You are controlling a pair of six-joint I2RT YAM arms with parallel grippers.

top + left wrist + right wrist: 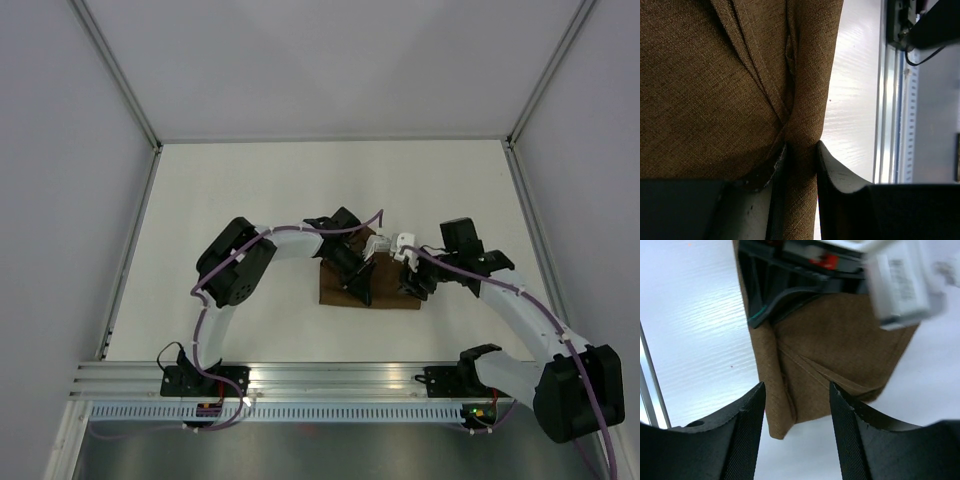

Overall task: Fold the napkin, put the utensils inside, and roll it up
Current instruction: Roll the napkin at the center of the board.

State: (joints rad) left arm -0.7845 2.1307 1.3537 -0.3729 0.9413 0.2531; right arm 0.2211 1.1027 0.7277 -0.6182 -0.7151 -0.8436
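The dark-brown napkin (388, 300) lies folded into a small block in the middle of the table. In the left wrist view the napkin (715, 90) fills the left half, with a thick rolled fold along its edge. My left gripper (801, 150) is shut on that fold, both fingers pressed against the cloth; from above, my left gripper (362, 290) sits on the napkin. My right gripper (796, 390) is open, its pads apart with nothing between them, just short of a corner of the napkin (840, 340). From above, my right gripper (412, 285) is at the napkin's right end. No utensils show in any view.
The white table (250, 200) has grey walls on three sides. A metal rail (330, 380) runs along the near edge and carries both arm bases. The same rail (890, 125) shows to the right of the napkin in the left wrist view.
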